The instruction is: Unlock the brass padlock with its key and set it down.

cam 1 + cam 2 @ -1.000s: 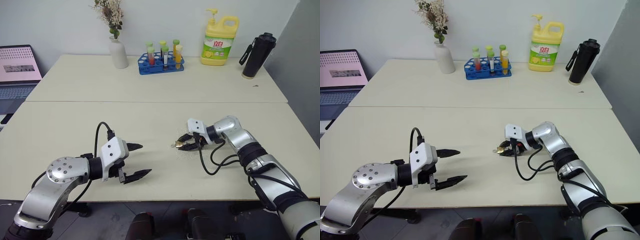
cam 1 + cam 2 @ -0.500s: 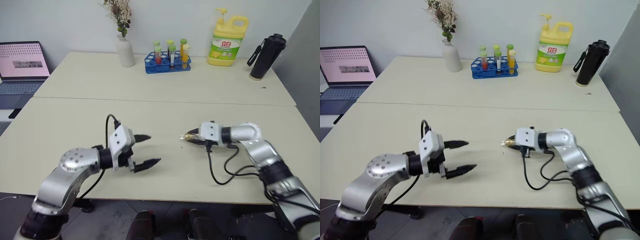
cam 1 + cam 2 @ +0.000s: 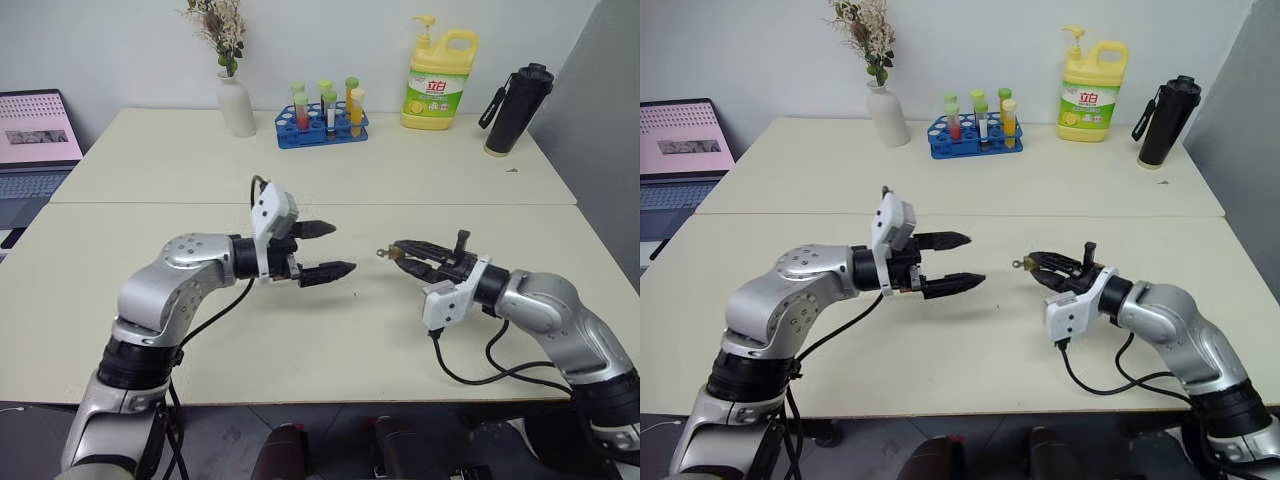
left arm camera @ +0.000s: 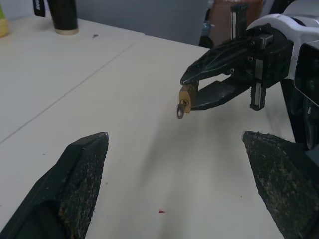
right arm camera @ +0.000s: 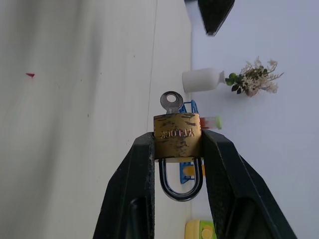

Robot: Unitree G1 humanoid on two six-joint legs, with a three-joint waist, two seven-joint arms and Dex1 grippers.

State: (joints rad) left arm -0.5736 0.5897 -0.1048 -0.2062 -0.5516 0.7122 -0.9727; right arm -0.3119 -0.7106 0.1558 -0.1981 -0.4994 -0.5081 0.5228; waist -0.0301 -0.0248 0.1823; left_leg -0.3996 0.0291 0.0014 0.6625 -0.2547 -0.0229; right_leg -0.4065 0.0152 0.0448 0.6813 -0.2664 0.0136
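Look first at your left gripper (image 3: 333, 250). Its two black fingers are spread wide apart, and nothing is between them. It hangs in the air above the table (image 3: 300, 340) and points across at the other claw.

Next comes the brass padlock (image 5: 177, 135). It is up in the air, not on the table, just past the tips of the left claw. It looks like a tiny, hard, smooth metal thing, so it is likely light but slippery, and it could twist or pop out if you bump it. The key (image 5: 172, 102) is already stuck in its keyhole, and its little round head pokes out toward the left claw. That round head looks like the best spot to pinch. It is thin, so go slow and grab it flat.

Last is your right gripper (image 3: 400, 251). Its fingers are squeezed onto the two sides of the padlock's gold body. The silver shackle (image 5: 181, 184) loops back between the fingers and looks closed. Keep that squeeze firm while the key gets turned.
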